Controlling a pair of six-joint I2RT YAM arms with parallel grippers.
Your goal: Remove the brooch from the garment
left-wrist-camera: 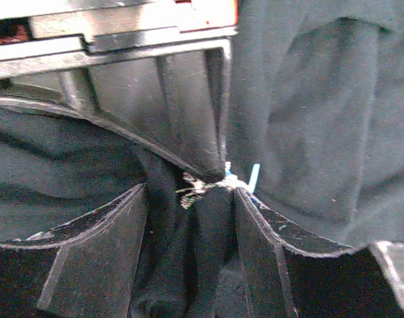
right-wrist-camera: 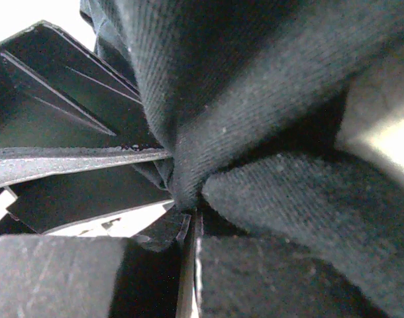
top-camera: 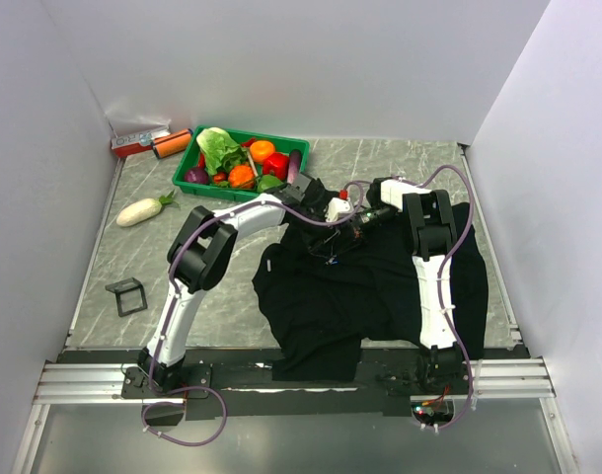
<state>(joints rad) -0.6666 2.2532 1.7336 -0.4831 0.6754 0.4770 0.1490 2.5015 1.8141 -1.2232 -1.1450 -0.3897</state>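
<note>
The garment (top-camera: 380, 286) is a black shirt spread over the middle and right of the table. My right gripper (right-wrist-camera: 189, 202) is shut on a bunched fold of the garment (right-wrist-camera: 255, 99) and holds it up. The brooch (left-wrist-camera: 230, 180) is a tiny bluish-white sparkly pin on that fold. In the left wrist view it sits just past my right fingers (left-wrist-camera: 182, 99). My left gripper (left-wrist-camera: 189, 195) is open, its fingertips (left-wrist-camera: 255, 225) on either side of a black fabric ridge right below the brooch. The right fingertip is almost touching the pin. Both grippers meet at the shirt's far edge (top-camera: 350, 222).
A green tray (top-camera: 303, 146) of vegetables stands at the back, just behind the left arm's wrist. A white radish (top-camera: 143, 210), an orange cylinder (top-camera: 171, 144) and a small black frame (top-camera: 126, 296) lie on the left of the table. White walls enclose the sides.
</note>
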